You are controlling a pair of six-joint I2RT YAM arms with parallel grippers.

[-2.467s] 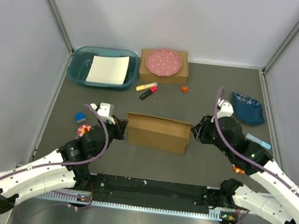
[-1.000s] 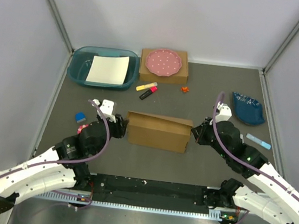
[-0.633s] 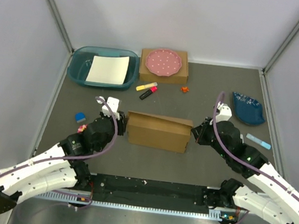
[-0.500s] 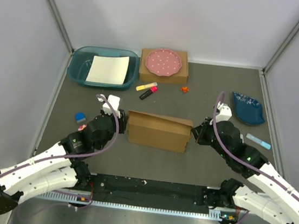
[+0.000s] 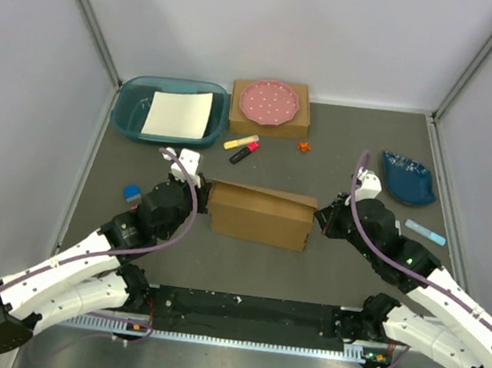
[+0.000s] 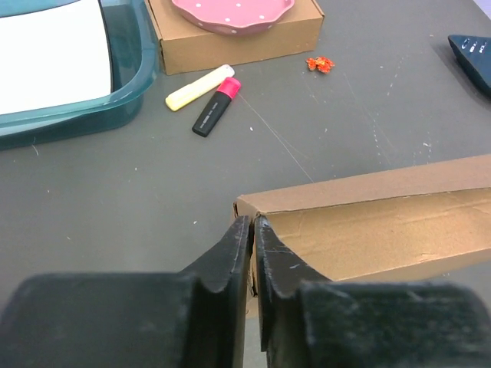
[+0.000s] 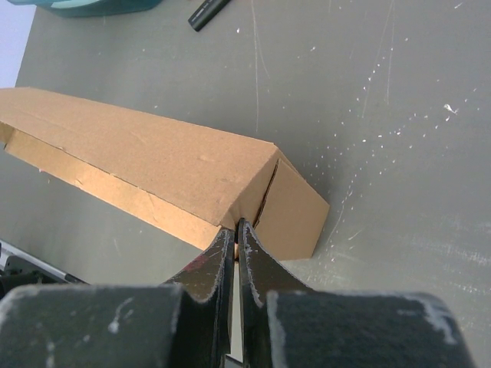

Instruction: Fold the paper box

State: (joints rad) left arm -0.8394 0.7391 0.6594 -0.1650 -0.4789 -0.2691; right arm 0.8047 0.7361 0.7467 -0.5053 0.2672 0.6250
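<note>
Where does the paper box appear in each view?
Top external: paper box at the picture's centre.
Left wrist: paper box lower right, its corner at the left gripper.
Right wrist: paper box left to centre, its end at the right gripper.
Shared landmark: teal bin, beyond the box.

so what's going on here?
Both arms are working on the paper box in the middle of the table. It is partly formed, and its inside shows open at the left end. The left gripper is pinched on the top corner of the left end wall. The right gripper is shut with its tips at the right end; whether cardboard sits between them is unclear.
</note>
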